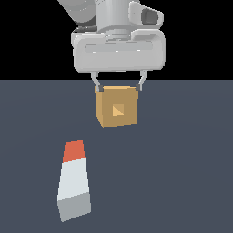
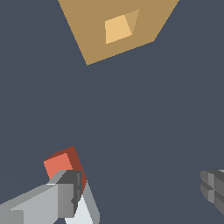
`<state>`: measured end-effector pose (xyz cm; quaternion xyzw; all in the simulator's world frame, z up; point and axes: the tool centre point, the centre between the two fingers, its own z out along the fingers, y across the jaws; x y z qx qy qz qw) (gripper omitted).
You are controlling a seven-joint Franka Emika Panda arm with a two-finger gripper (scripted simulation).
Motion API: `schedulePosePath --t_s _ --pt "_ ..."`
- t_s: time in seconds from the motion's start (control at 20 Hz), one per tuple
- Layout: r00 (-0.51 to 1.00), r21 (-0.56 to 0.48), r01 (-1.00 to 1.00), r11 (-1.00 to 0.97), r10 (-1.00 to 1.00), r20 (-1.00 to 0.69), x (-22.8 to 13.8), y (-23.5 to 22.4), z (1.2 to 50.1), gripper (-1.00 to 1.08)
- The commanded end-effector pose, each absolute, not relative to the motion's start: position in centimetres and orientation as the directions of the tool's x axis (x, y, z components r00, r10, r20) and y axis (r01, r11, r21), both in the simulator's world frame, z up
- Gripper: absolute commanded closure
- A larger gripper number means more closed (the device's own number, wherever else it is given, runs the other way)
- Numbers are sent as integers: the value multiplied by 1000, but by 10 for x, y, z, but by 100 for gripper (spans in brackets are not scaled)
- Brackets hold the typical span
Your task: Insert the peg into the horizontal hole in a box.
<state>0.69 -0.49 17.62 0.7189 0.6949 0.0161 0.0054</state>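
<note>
Long square-sectioned white-grey peg with red-orange end (image 1: 73,179) lies flat on dark surface (image 1: 182,173), long axis pointing roughly toward tan-orange cube box (image 1: 116,107), well short of square hole (image 1: 118,109). Claw (image 1: 118,84) open, empty, raised; peg off-centre beside one finger (image 2: 65,194) in wrist view.

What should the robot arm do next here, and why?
Probably shift sideways and lower over the peg. The gripper is open and holds nothing, with one finger beside the peg's red end. The peg lies flat on the floor, apart from the box, so its hole stays unfilled.
</note>
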Motion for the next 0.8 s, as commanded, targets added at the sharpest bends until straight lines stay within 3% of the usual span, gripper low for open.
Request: schedulePosePath --t_s 0.0,0.75 --pt "34 30 999 -34 999 16 7 -5 176 -92" --pt "-60 23 998 59 998 11 -19 -39 149 -92"
